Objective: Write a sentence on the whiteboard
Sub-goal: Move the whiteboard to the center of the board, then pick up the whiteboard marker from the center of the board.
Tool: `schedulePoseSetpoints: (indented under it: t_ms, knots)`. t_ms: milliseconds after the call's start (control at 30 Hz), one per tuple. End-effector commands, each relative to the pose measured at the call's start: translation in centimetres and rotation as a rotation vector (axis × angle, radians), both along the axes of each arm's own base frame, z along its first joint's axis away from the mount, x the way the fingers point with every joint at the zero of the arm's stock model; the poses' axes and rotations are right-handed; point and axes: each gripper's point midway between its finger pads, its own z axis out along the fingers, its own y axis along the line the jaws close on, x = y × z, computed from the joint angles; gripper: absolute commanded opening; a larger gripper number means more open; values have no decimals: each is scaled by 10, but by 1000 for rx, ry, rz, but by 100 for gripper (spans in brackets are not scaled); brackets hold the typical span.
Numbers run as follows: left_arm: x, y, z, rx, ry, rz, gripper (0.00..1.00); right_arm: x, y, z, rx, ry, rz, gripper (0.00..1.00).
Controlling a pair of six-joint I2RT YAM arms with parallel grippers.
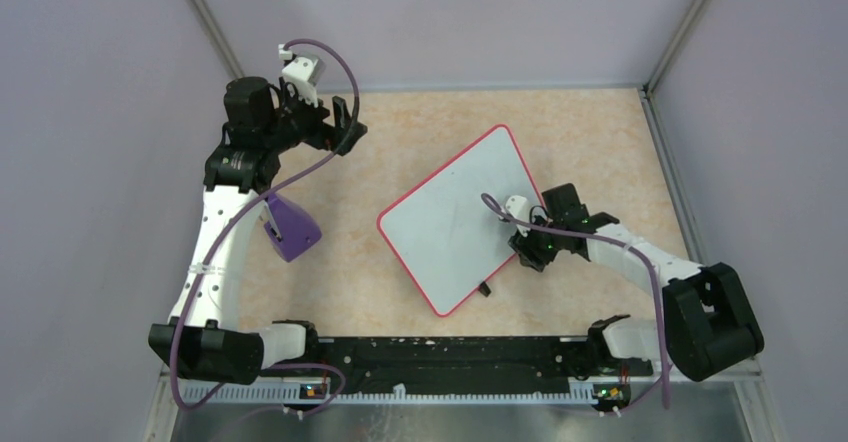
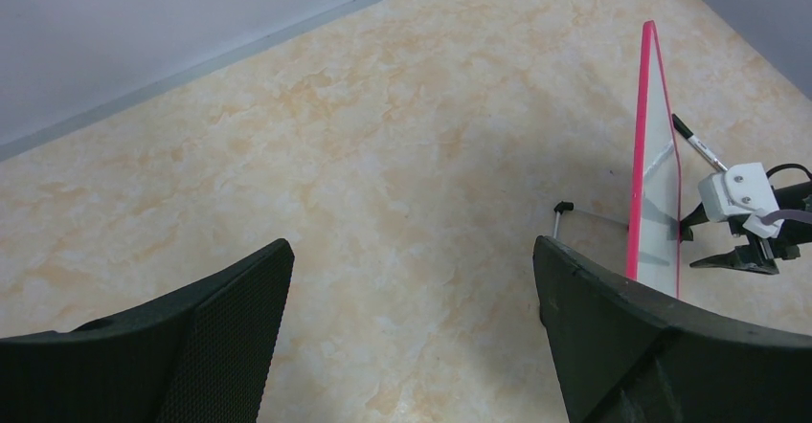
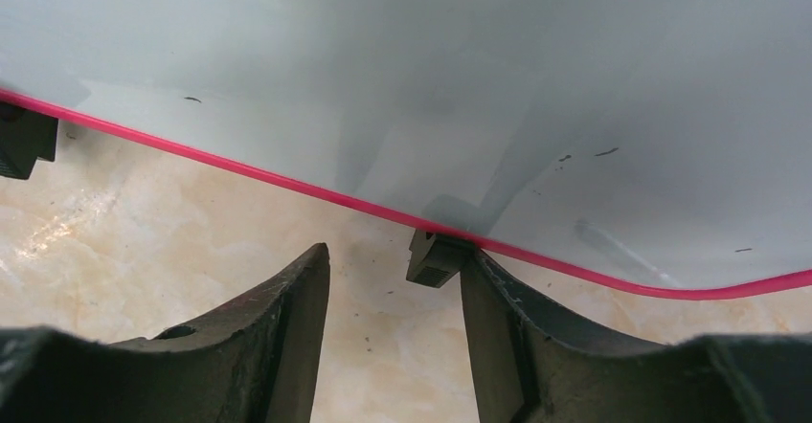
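Your two arms wear one livery: the left arm [image 1: 212,252] and right arm [image 1: 632,252] each pair a smooth white link with chunky black joint housings. A purple cable [image 1: 335,72] loops along the left arm, and a second runs down the right. A small white camera block [image 1: 300,67] sits at each wrist; the right one shows small dark screws. Your left gripper [image 2: 412,251] has broad, curved black fingers [image 2: 230,318] with finely dimpled pads, and the right gripper [image 3: 393,279] is the same matte black. Small green and orange lights [image 1: 315,390] glow by each base.
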Motion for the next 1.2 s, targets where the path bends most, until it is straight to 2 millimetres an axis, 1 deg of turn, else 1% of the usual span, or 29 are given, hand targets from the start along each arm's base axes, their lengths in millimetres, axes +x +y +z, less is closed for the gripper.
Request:
schedulePoseSetpoints:
  t_ms: [0,100,233,333,467,567,633,700,767,833,933,1067,1100,1167]
  knots:
    - [1,-3,18,-13,-68,-15,99,-10,13,2,37,35,51,49]
    - [2,-3,16,-15,-63,-15,99,-20,12,5,43,44,72,47]
    - [2,-4,14,-20,-59,-20,99,-39,18,8,60,53,164,45]
    - [3,-5,13,-22,-57,-22,99,-46,22,14,79,36,219,44]
    - [3,-5,15,-22,-56,-23,99,-46,23,25,81,29,222,47]
    - [4,-5,14,-21,-54,-22,99,-47,17,34,68,25,199,49]
    - [4,-5,14,-19,-52,-21,99,-46,10,40,52,7,170,51]
    - [4,-4,14,-15,-54,-21,99,-42,0,50,57,-4,120,51]
    - [3,-5,14,-15,-53,-25,99,-33,-12,64,95,-17,60,51]
    - [3,-5,14,-16,-55,-28,99,-22,-30,74,76,-33,-2,50]
    - [3,-5,16,-19,-58,-27,99,0,-61,79,50,-62,-125,49]
    - [2,-4,18,-19,-65,-22,99,36,-117,69,-19,-73,-387,48]
    - [2,-4,18,-20,-65,-19,99,42,-128,63,-41,-50,-456,47]
    - [2,-4,18,-19,-64,-15,99,51,-145,51,-74,-4,-567,45]
